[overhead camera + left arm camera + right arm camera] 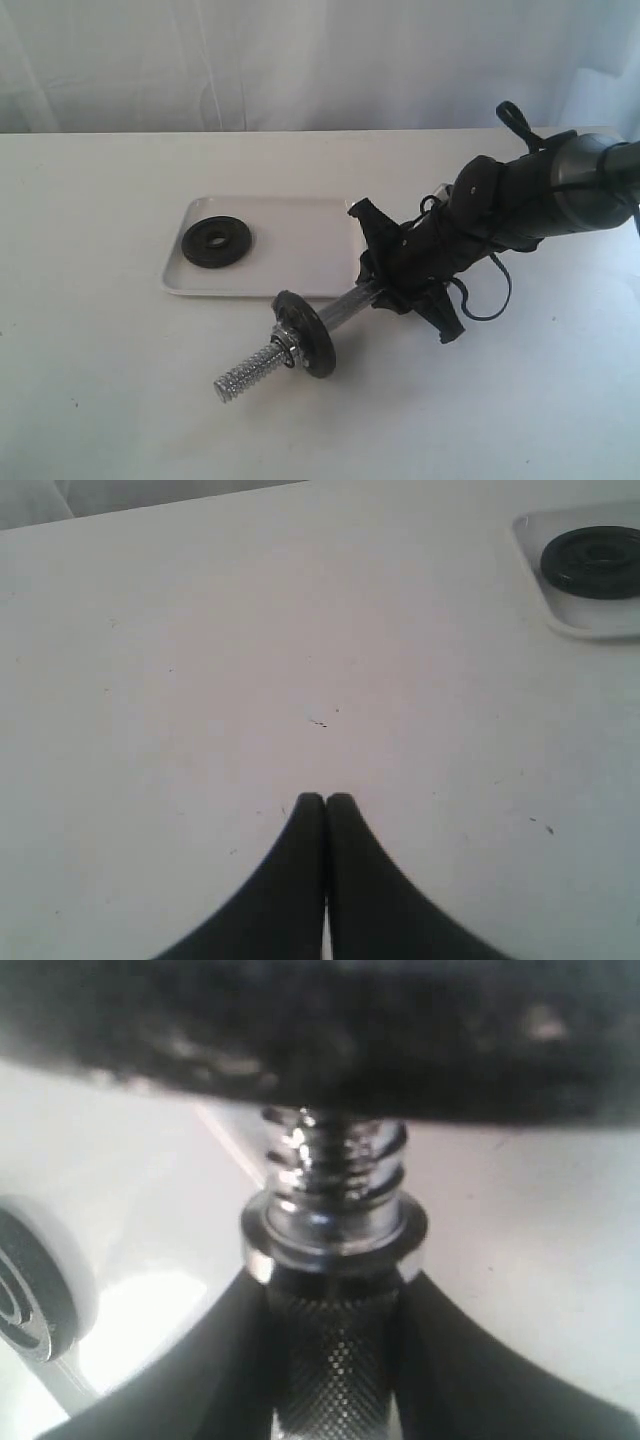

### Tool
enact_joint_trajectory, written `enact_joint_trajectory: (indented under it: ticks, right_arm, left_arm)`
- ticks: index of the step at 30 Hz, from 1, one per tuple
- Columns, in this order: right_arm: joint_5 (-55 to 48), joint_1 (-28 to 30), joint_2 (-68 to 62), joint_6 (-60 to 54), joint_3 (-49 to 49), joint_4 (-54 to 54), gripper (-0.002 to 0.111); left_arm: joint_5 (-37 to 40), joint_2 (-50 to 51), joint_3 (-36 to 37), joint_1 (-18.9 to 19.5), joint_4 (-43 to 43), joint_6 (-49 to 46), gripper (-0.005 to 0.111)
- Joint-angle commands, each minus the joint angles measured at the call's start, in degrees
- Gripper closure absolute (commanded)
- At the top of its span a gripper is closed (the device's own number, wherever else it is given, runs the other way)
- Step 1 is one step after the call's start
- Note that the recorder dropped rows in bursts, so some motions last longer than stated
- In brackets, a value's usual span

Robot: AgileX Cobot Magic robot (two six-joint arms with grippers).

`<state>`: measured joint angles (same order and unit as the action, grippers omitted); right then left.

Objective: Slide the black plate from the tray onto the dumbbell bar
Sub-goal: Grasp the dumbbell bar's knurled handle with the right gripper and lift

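Note:
The black plate [217, 242] lies flat on the left part of the white tray [300, 240]. The dumbbell bar [350, 305] points from my right gripper [385, 288] toward the front left. It carries one black disc [308, 335] with a silver collar, and its threaded end [243, 377] is bare. In the right wrist view my right gripper [333, 1295] is shut on the bar's knurled middle [335, 1370], just behind the collar [335, 1232]. My left gripper [325, 802] is shut on nothing over bare table, with the plate [595, 560] and the tray corner [555, 620] far off.
The tabletop [110, 380] is white, with a pale curtain behind its far edge. The right arm [520, 195] and its cables stretch over the table's right side. The left arm does not show in the exterior view.

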<state>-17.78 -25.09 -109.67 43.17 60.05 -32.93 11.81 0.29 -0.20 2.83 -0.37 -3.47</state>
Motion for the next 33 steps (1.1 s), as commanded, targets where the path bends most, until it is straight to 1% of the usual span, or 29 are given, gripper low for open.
enact_joint_trajectory:
  ticks: [1,6,13,19,24,28,33]
  right_arm:
    - [-2.92,0.01,-0.22,-0.87,-0.12,1.60,0.085]
    - [-3.50,0.01,-0.22,-0.87,-0.12,2.00,0.094]
    - [-5.02,0.01,-0.09,-0.97,-0.12,8.80,0.108]
    - [-5.52,0.01,-0.09,-8.10,-0.12,9.61,0.108]
    - [-5.68,0.01,-0.09,-11.44,-0.12,9.61,0.108]
    - [-5.92,0.26,-0.09,-17.34,-0.12,9.61,0.108]
    - [-8.00,1.86,-0.09,-18.49,-0.12,9.93,0.108]
  left_arm:
    - [0.26,-0.29,0.20,-0.16,0.03,0.50,0.107]
    - [0.26,-0.29,0.20,-0.16,0.03,0.50,0.107]
    - [0.26,-0.29,0.20,-0.16,0.03,0.50,0.107]
    - [0.26,-0.29,0.20,-0.16,0.03,0.50,0.107]
    - [0.26,-0.29,0.20,-0.16,0.03,0.50,0.107]
    - [0.26,-0.29,0.20,-0.16,0.03,0.50,0.107]
    - [0.26,-0.29,0.20,-0.16,0.03,0.50,0.107]
